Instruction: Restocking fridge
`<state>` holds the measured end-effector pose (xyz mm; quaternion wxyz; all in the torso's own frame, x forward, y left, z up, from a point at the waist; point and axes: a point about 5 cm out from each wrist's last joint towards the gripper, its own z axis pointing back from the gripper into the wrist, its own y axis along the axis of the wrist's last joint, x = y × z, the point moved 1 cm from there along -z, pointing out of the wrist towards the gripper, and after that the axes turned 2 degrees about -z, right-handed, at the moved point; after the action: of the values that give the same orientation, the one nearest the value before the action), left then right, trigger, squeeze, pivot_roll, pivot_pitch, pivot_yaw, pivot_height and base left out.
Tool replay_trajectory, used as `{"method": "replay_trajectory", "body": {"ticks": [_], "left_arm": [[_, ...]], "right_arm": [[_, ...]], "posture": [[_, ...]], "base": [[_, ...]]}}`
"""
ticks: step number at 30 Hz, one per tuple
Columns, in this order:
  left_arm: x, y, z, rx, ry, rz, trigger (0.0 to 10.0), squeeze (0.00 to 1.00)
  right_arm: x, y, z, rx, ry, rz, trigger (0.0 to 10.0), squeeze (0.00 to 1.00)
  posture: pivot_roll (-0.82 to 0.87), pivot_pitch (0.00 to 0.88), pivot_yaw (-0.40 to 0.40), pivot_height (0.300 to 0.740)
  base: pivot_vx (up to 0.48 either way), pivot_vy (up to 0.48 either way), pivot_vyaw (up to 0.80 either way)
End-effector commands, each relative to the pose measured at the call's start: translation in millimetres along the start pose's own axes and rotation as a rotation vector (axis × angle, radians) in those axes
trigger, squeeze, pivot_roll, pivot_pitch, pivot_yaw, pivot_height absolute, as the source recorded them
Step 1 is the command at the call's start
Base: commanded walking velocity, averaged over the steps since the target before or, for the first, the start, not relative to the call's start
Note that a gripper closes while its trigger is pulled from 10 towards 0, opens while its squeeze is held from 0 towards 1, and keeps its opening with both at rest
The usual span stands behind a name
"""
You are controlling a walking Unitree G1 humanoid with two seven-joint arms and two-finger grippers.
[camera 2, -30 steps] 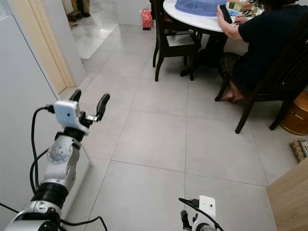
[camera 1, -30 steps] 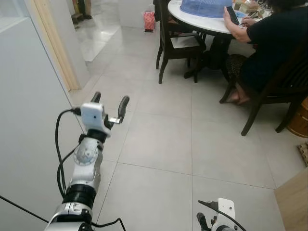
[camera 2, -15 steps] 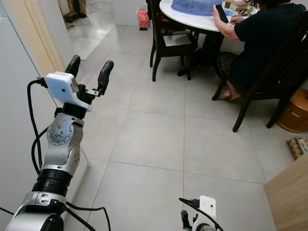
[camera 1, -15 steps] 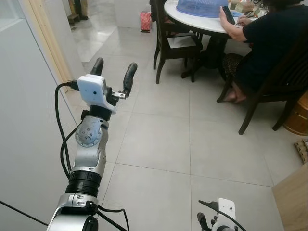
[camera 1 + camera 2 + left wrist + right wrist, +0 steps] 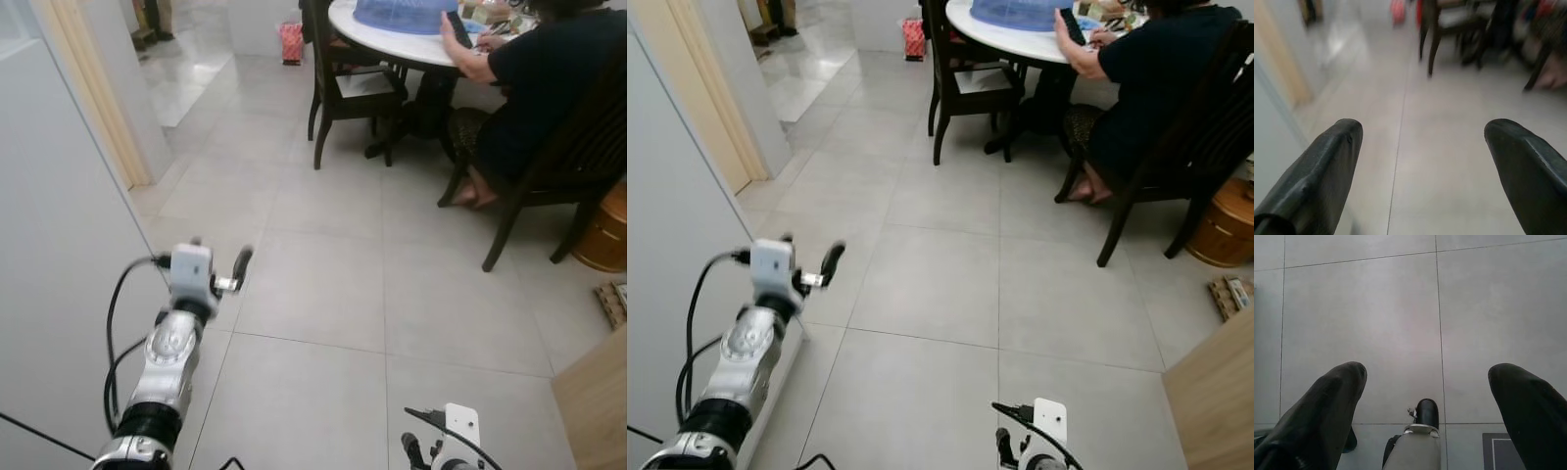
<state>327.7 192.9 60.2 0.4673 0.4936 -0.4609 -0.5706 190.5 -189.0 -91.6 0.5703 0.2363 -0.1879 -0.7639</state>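
- Head views: left gripper (image 5: 217, 262) is held out low over the grey tiled floor (image 5: 323, 294), just beside a white panel (image 5: 59, 294) on the robot's left. Its 2 fingers stand apart w/ nothing between; picture is blurred around it.
- Right arm hangs at the bottom edge. Nothing to restock, and no sure fridge, can be made out.
- Beyond: a person (image 5: 549, 88) in dark clothes sits on a dark chair (image 5: 578, 186) at a round white table (image 5: 411, 39), holding a dark phone (image 5: 456, 29). A blue cover (image 5: 402, 12) sits on the table, a 2nd dark chair (image 5: 348, 83) stands beside it.
- Left wrist view: 2 black fingers (image 5: 1327, 166) wide open, empty, over blurred tiles, chair legs far off.
- Right wrist view: right gripper (image 5: 1425, 396) open, empty, pointing down at tiles, w/ the robot's foot (image 5: 1420, 431) below.
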Motion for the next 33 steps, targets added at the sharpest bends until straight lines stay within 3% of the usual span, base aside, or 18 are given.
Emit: {"method": "replay_trajectory", "body": {"ticks": [1, 6, 10, 11, 13, 15, 17, 18, 20, 23, 27, 33], "left_arm": [[-1.8, -25.5, 8.8, -0.127, 0.018, -0.007, 10.0, 0.00], [-1.2, -55.6, 27.1, -0.245, 0.036, -0.010, 10.0, 0.00], [8.0, -80.3, 41.3, -0.375, -0.020, -0.054, 10.0, 0.00], [10.8, -91.1, 48.3, -0.444, -0.043, -0.065, 10.0, 0.00], [11.7, -95.2, 50.9, -0.471, -0.049, -0.069, 10.0, 0.00], [12.4, -106.2, 59.9, -0.542, -0.055, -0.083, 10.0, 0.00], [11.8, -124.5, 78.1, -0.660, -0.056, -0.101, 10.0, 0.00], [11.8, -124.5, 78.1, -0.660, -0.056, -0.101, 10.0, 0.00], [9.7, -137.7, 94.0, -0.743, -0.040, -0.101, 10.0, 0.00], [11.1, -137.3, 94.4, -0.721, -0.026, -0.048, 10.0, 0.00], [11.5, -138.7, 97.2, -0.714, -0.026, -0.040, 10.0, 0.00], [11.9, -153.2, 120.0, -0.767, 0.002, -0.027, 10.0, 0.00]], "right_arm": [[1.0, 0.1, 0.0, -0.005, -0.002, 0.001, 10.0, 0.00], [0.9, 0.8, -0.1, -0.006, 0.003, 0.005, 10.0, 0.00], [1.2, 2.2, -0.2, -0.004, 0.005, 0.010, 10.0, 0.00], [1.1, 2.5, -0.2, -0.004, 0.005, 0.012, 10.0, 0.00], [1.1, 2.6, -0.2, -0.004, 0.005, 0.013, 10.0, 0.00], [0.6, 2.6, -0.3, -0.004, 0.007, 0.014, 10.0, 0.00], [-0.2, 2.1, -0.4, -0.005, 0.010, 0.012, 10.0, 0.00], [-0.2, 2.1, -0.4, -0.005, 0.010, 0.012, 10.0, 0.00], [-0.7, 0.0, -0.1, -0.008, 0.012, 0.008, 10.0, 0.00], [-0.5, -3.8, 0.6, -0.006, 0.009, 0.001, 10.0, 0.00], [1.2, -10.3, 2.1, -0.002, 0.003, -0.005, 10.0, 0.00], [8.0, -31.4, 7.2, -0.034, -0.022, -0.009, 10.0, 0.00]], "posture": [[-0.05, 0.000, -0.029, 0.740], [-0.05, 0.000, -0.037, 0.740], [-0.03, 0.000, -0.042, 0.740], [-0.03, 0.000, -0.042, 0.740], [-0.03, 0.000, -0.042, 0.740], [-0.02, 0.000, -0.039, 0.740], [-0.04, 0.000, -0.031, 0.740], [-0.04, 0.000, -0.031, 0.740], [-0.06, 0.000, -0.019, 0.740], [-0.06, 0.000, -0.010, 0.740], [-0.07, 0.000, -0.008, 0.740], [-0.09, 0.000, -0.003, 0.740]], "base": [[0.000, 0.000, 0.00], [0.000, 0.000, 0.00], [0.000, 0.000, 0.00], [0.000, 0.000, 0.00], [0.000, 0.000, 0.00], [0.000, 0.000, 0.00], [0.000, 0.000, 0.00], [0.000, 0.000, 0.00], [0.000, 0.000, 0.00], [0.000, 0.000, 0.00], [0.000, 0.000, 0.00], [0.000, 0.000, 0.00]]}}
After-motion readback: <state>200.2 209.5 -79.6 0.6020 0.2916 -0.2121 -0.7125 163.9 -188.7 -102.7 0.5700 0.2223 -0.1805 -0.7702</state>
